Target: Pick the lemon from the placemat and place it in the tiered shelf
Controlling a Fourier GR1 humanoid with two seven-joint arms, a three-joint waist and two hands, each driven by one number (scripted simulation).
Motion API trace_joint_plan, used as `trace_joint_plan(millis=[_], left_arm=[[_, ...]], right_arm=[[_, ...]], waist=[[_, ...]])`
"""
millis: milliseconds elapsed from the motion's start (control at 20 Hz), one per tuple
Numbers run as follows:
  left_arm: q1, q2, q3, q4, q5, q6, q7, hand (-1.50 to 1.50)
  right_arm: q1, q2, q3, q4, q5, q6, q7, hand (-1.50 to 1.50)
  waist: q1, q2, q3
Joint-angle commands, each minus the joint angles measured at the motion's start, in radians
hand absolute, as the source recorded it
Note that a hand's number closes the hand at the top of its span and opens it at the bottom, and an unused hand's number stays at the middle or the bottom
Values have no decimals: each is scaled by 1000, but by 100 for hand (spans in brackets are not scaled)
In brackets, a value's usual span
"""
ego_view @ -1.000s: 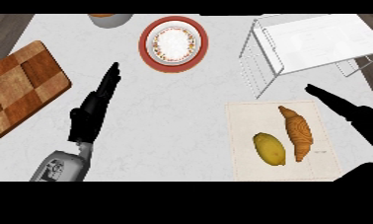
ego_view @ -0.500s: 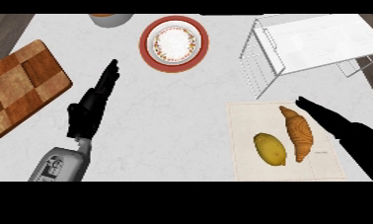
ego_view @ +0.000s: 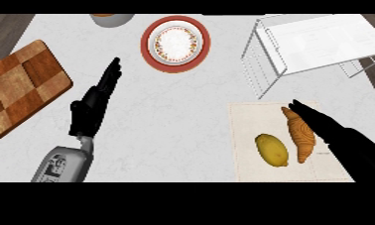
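A yellow lemon [ego_view: 272, 150] lies on the pale placemat [ego_view: 249, 117] at the lower right, just left of a brown croissant [ego_view: 299, 135]. My right hand [ego_view: 333, 137] reaches over the mat from the lower right with straight fingers, its tips by the croissant's upper end; it holds nothing. The white wire tiered shelf [ego_view: 315, 45] stands at the upper right, beyond the mat. At the left my left hand [ego_view: 93, 104] rests open on the counter, fingers pointing up.
A red-rimmed plate [ego_view: 176, 43] sits at the top centre. A checkered wooden cutting board [ego_view: 26, 84] lies along the left edge. Part of a bowl [ego_view: 111, 19] shows at the top left.
My right hand has moved left and down from the right edge, over the placemat toward the croissant and lemon. The left hand has stayed still.
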Motion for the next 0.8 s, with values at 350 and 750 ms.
trace_joint_plan(millis=[350, 750], left_arm=[[34, -64, 9, 1, -83, -1, -30, 0], [-23, -83, 86, 119, -75, -57, -107, 0]], right_arm=[[-77, 169, 34, 154, 166, 45, -15, -150], [14, 191, -15, 136, 244, 81, -101, -150]], waist=[[6, 1, 0], [-1, 1, 0]])
